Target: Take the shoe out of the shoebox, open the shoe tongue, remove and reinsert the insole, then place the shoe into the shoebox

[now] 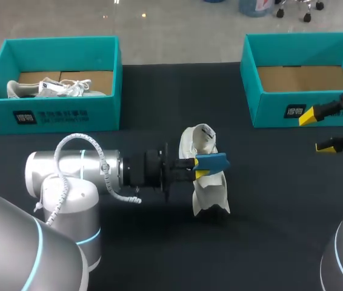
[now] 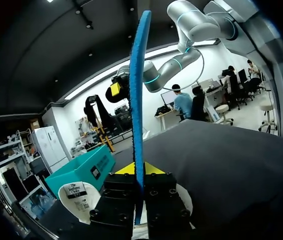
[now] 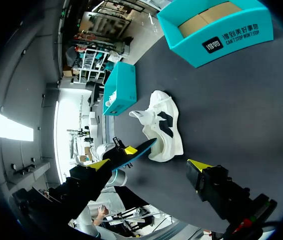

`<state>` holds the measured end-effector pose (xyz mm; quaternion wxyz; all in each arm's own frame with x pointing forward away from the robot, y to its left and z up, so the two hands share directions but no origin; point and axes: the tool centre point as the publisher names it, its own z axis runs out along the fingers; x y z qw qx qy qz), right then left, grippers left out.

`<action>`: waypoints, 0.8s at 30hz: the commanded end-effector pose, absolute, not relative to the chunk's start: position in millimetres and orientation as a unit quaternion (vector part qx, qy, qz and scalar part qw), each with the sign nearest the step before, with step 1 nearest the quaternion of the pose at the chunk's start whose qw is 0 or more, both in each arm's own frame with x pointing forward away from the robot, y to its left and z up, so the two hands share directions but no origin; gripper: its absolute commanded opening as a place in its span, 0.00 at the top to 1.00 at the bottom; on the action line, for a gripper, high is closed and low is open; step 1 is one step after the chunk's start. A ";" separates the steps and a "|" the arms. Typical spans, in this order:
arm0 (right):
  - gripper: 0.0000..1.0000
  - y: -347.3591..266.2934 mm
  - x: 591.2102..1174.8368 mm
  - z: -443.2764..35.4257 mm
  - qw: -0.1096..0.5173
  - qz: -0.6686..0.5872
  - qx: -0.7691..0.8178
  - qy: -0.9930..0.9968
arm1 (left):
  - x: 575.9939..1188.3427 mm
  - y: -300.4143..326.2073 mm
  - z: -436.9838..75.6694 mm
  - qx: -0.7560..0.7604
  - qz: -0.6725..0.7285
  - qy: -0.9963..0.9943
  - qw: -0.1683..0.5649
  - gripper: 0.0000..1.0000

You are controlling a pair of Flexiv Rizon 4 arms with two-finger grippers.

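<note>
**A:** Take me across from the left. What sits where?

**B:** Far left is the left shoebox (image 1: 50,112) with a second shoe (image 1: 56,89) lying in it. I'm not touching that one. Next comes my left gripper (image 1: 200,167), reaching in to mid-table with its fingers closed on the blue insole (image 1: 214,161). From the left wrist the insole stands edge-on, pinched from both sides near one end, and most of its length runs free ahead of the fingers.

**A:** Why grip it by the end?

**B:** My guess is that it leaves the long part free to slide into the shoe. The shoe (image 1: 211,194) is out of both boxes, lying on the dark table (image 1: 268,200) right under the insole, so the way back in is short.

**A:** And further right?

**B:** The right shoebox (image 1: 280,112) shows only its cardboard floor, and I take that as the shoe's destination. Just in front of it hangs my right gripper (image 1: 317,131), its fingers spread wide with nothing between them. It is well apart from the shoe. I think it's out of the left arm's way there, and near enough to steady the shoe or hold the tongue back when the insole goes in.
</note>
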<state>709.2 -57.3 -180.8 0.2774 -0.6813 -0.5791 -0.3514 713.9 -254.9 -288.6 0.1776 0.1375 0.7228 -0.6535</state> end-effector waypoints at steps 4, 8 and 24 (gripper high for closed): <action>0.00 -57.3 709.0 -181.1 0.277 -0.351 -0.682 -0.579 | 715.1 -253.9 -290.4 0.136 -0.636 0.736 0.187 1.00; 0.00 -57.3 709.0 -181.1 0.277 -0.351 -0.682 -0.579 | 718.2 -254.1 -296.5 0.130 -0.634 0.740 0.183 1.00; 0.00 -57.3 709.0 -181.1 0.277 -0.351 -0.682 -0.579 | 737.6 -260.4 -314.2 0.127 -0.622 0.750 0.185 1.00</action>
